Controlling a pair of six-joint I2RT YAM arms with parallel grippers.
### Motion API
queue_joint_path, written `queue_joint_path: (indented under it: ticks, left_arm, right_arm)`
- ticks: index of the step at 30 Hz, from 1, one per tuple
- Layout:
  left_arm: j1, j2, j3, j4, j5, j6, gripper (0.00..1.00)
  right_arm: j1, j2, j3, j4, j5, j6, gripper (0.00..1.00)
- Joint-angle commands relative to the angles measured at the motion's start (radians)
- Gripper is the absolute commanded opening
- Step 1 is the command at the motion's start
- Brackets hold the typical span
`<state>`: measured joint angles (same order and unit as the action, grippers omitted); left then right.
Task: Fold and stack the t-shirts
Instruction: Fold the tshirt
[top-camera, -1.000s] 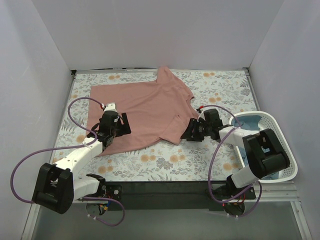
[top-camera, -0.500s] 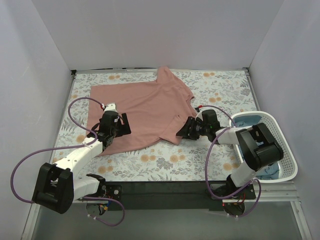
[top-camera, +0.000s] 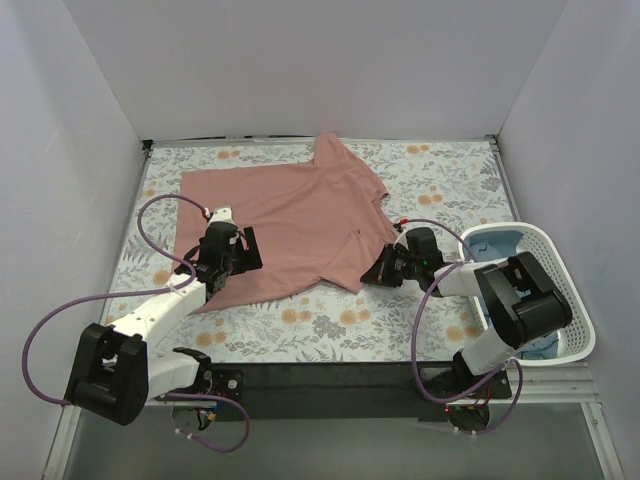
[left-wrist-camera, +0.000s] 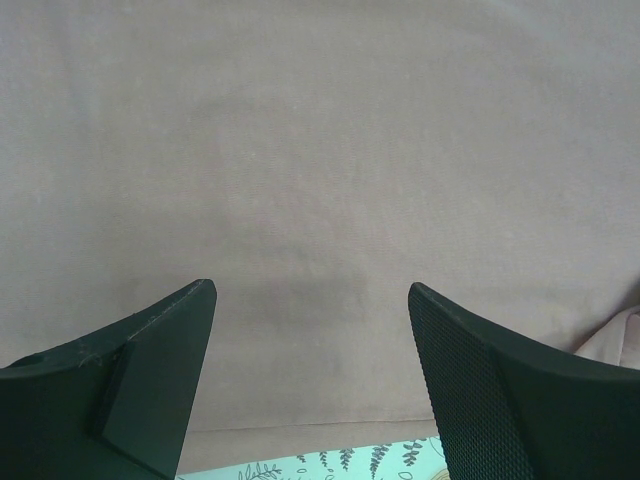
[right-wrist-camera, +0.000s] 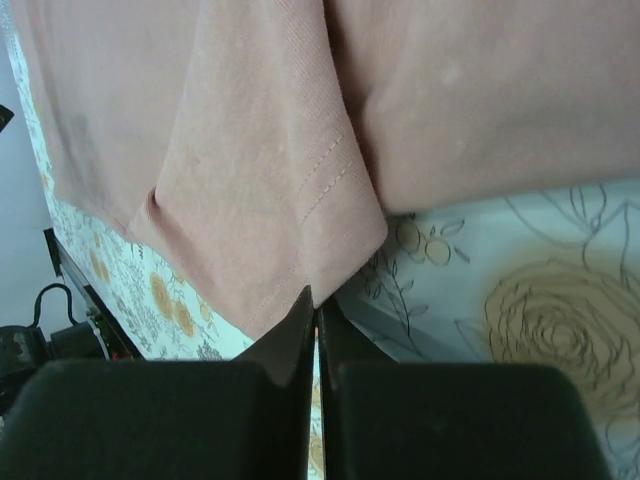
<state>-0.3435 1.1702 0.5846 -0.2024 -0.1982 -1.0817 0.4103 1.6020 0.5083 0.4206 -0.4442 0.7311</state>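
At the pink t-shirt (right-wrist-camera: 260, 170) sleeve corner, right end effector (right-wrist-camera: 314, 300) presses together, left end effector (left-wrist-camera: 310, 300) spread: likely grasping; next, draw sleeve outward.

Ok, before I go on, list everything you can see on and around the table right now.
t-shirt: one, dusty pink, spread flat across the middle and far part of the cloth.
blue fabric: one bundle, light blue, inside the basket, mostly hidden.
basket: one, white slotted plastic, near right corner.
floral cloth: one, pale with orange flowers, covering the table.
cables: two, purple, one looping along each arm.
left pincer: one, black, open, over the shirt's near left part.
right pincer: one, black, shut, tips at the hem corner of the shirt's near right edge; whether fabric is caught cannot be told.
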Motion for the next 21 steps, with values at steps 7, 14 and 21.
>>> queue_joint_path:
  ticks: [7,14,21]
  left_arm:
    - [-0.002,-0.007,0.03,-0.005,-0.023,0.0,0.77]
    - [-0.002,-0.001,0.034,-0.009,-0.018,0.0,0.77]
    - [-0.002,-0.001,0.035,-0.006,0.011,0.008,0.77]
  right_arm:
    - [0.012,-0.287,-0.005,-0.419,0.076,-0.11,0.01]
    - [0.025,-0.537,-0.031,-0.862,0.131,-0.153,0.01]
    - [0.094,-0.617,0.025,-1.002,0.055,-0.191,0.28]
